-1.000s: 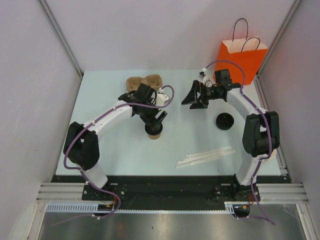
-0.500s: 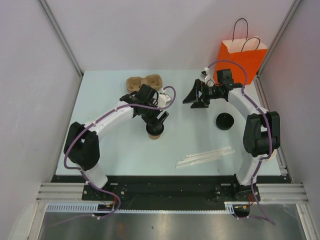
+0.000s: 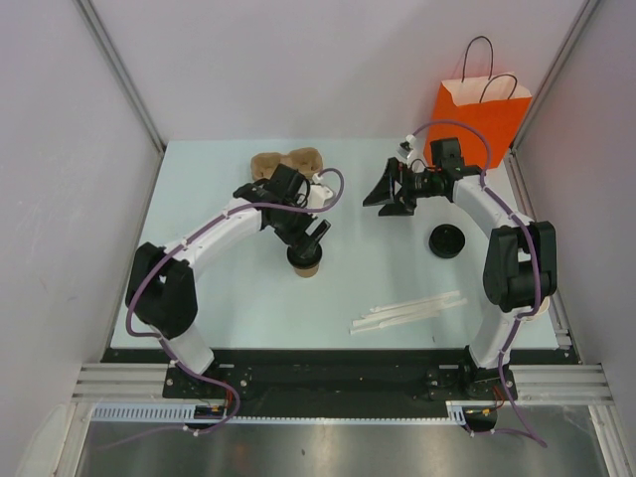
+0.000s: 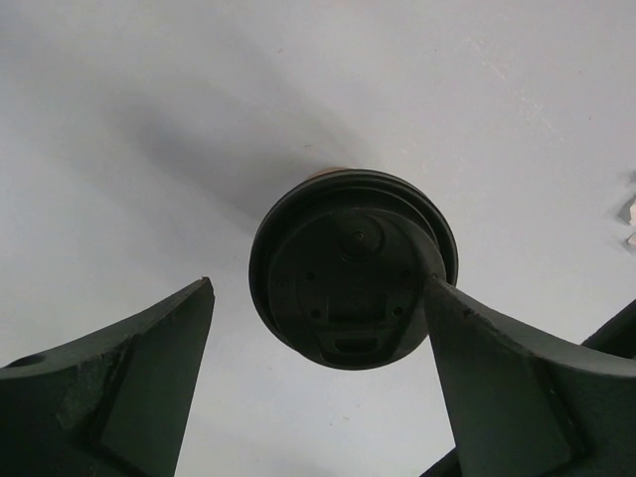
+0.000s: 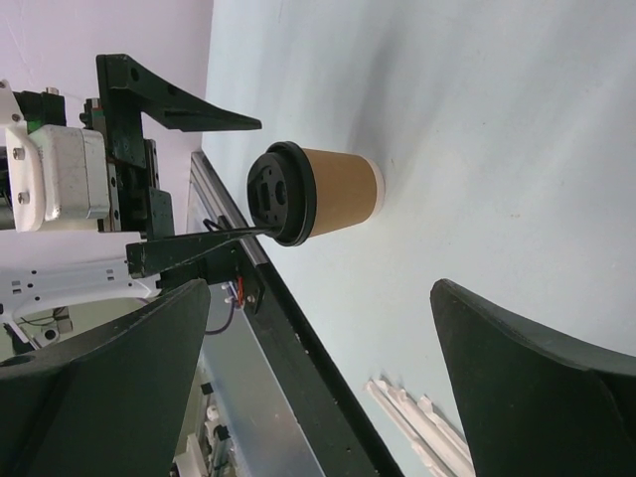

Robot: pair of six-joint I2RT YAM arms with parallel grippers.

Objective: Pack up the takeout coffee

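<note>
A takeout coffee [image 5: 338, 191], a small brown paper cup with a black lid [image 4: 350, 266], is standing upright on the pale table [image 3: 199, 199]. It is sitting left of centre and well apart from the orange bag [image 3: 481, 117] at the far right corner. The left gripper [image 4: 318, 288] is hanging over the cup with its jaws spread, one on each side of the lid and gripping nothing. One finger [image 4: 517, 383] appears to be touching the lid's rim, while the other finger [image 4: 119, 397] is sitting clear of it, with bare table showing between. The right gripper [image 5: 320, 293] is also spread wide and empty, hovering roughly between the cup and the bag and facing the cup from the side. The main risk is coming from that lopsided placement. If the jaws close from here, the near finger is likely to push the cup sideways before the far one arrives, sliding or tipping it. The fingers are also sitting at lid height, so a squeeze there may pop the lid off or let the cup drop away beneath it. Whether the cup is holding liquid cannot be told. A carry toward the bag risks brushing the right gripper in its path. A loose black lid [image 3: 447, 240], white stirrers [image 3: 407, 313] and a cardboard carrier [image 3: 283, 161] are lying nearby as further obstacles.
</note>
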